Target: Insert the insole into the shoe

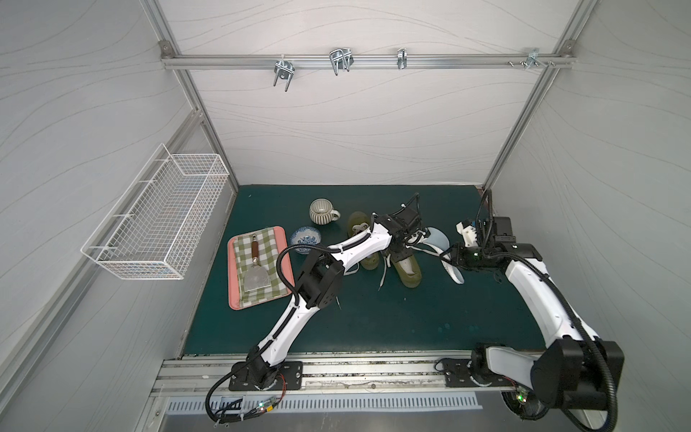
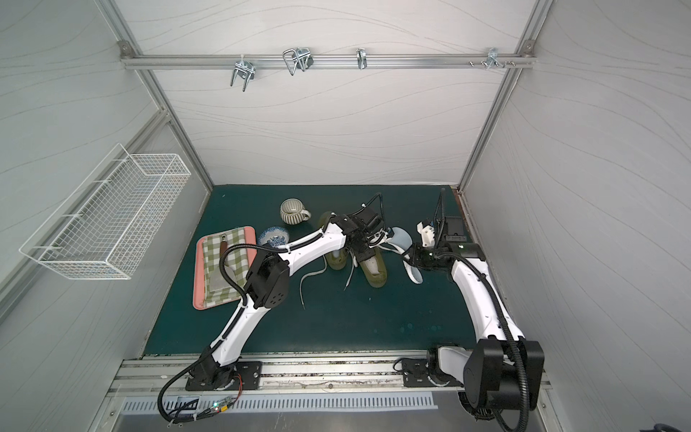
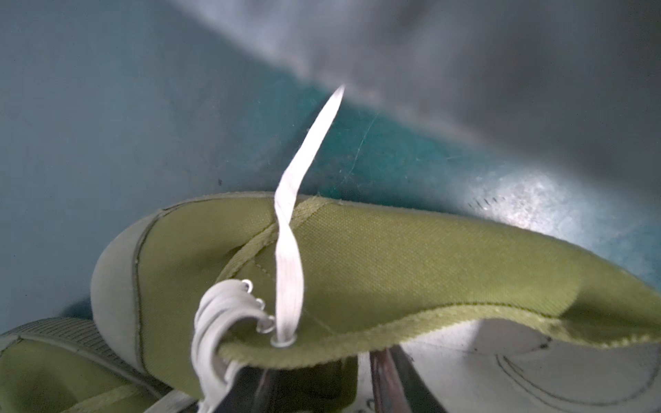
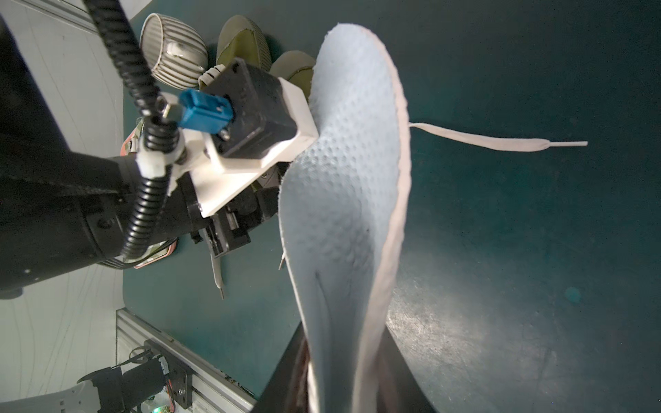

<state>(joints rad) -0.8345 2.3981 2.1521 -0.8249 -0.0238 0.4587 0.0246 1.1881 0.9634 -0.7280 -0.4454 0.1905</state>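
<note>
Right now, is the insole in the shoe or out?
Out. The insole is pinched in the right gripper and held beside the shoe, whose upper the left gripper holds.

**What the views keep from sight**

In both top views the left gripper sits down in the green shoe, its tips unseen. The left wrist view cuts its fingers at the frame edge, so any grip is unclear. A blurred grey mass there is unidentifiable. The left arm hides the second shoe's middle. The insole runs off the right wrist view's edge.
</note>
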